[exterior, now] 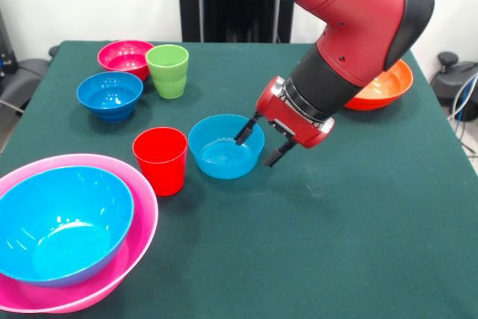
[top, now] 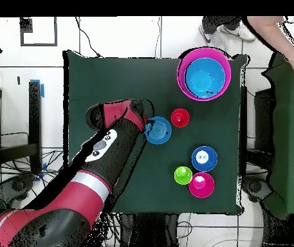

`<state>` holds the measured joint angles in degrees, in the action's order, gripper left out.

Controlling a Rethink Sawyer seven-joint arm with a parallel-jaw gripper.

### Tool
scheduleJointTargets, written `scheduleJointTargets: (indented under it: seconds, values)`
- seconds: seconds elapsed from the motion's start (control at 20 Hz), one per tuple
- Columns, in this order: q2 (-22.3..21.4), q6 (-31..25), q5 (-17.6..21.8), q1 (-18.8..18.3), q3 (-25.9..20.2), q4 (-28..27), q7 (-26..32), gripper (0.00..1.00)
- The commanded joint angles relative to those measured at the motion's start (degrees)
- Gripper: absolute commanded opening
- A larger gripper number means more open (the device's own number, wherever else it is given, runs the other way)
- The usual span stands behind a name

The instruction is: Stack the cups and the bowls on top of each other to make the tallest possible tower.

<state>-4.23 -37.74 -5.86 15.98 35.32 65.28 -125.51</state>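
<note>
My gripper point(exterior: 260, 146) is open, its two black fingers astride the right rim of a small blue bowl point(exterior: 222, 147) in the table's middle; one finger is inside, one outside. It also shows in the overhead view point(top: 150, 126) at that bowl point(top: 160, 130). The red cup point(exterior: 160, 159) stands just left of the bowl. The green cup point(exterior: 168, 70) stands farther back, beside a small magenta bowl point(exterior: 122, 56) and another blue bowl point(exterior: 110, 95). The tower point(exterior: 63, 233) is a large light blue bowl nested in the huge hot-pink bowl at the near left. An orange bowl point(exterior: 388, 86) sits behind my arm.
A person's arm and feet point(top: 284, 38) show at the overhead view's top right edge, beyond the table. The green table cloth point(exterior: 336, 244) ends close to the pink bowl at the near left.
</note>
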Motion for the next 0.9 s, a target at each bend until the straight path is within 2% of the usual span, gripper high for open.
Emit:
scheduleJointTargets:
  seconds: [0.05,0.9]
  values:
    - [1.64,0.72,-2.48,0.72,-5.17,2.16,-12.67,1.00]
    - [3.05,3.52,-1.80,0.88,-5.04,4.12,-13.39,1.00]
